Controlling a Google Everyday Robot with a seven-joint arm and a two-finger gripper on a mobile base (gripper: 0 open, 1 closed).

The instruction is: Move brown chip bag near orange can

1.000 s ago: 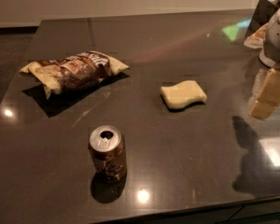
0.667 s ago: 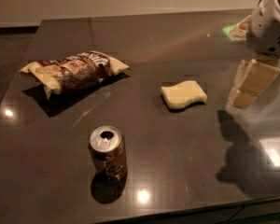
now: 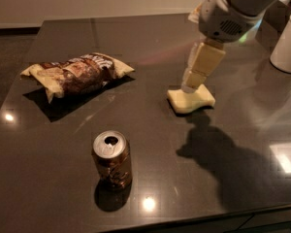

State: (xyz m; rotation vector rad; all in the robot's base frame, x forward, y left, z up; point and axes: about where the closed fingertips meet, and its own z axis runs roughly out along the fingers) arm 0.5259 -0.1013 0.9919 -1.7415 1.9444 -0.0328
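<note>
The brown chip bag [image 3: 76,74] lies on its side at the left of the dark table, crinkled, with cream-tan ends. The orange can [image 3: 112,159] stands upright near the front edge, silver top with an open tab hole. It is well apart from the bag, in front of it and to the right. My gripper [image 3: 191,84] hangs from the arm at the upper right, above the table's middle right, just over the sponge. It is far to the right of the bag and holds nothing that I can see.
A pale yellow wavy sponge [image 3: 191,100] lies on the table right under the gripper. A white rounded object [image 3: 287,42] stands at the far right edge. The dark glossy table [image 3: 150,38] ends close in front of the can.
The arm has swung in from the right edge toward the table's middle. The gripper now hangs over the sponge. Bag, can and sponge have not moved.
</note>
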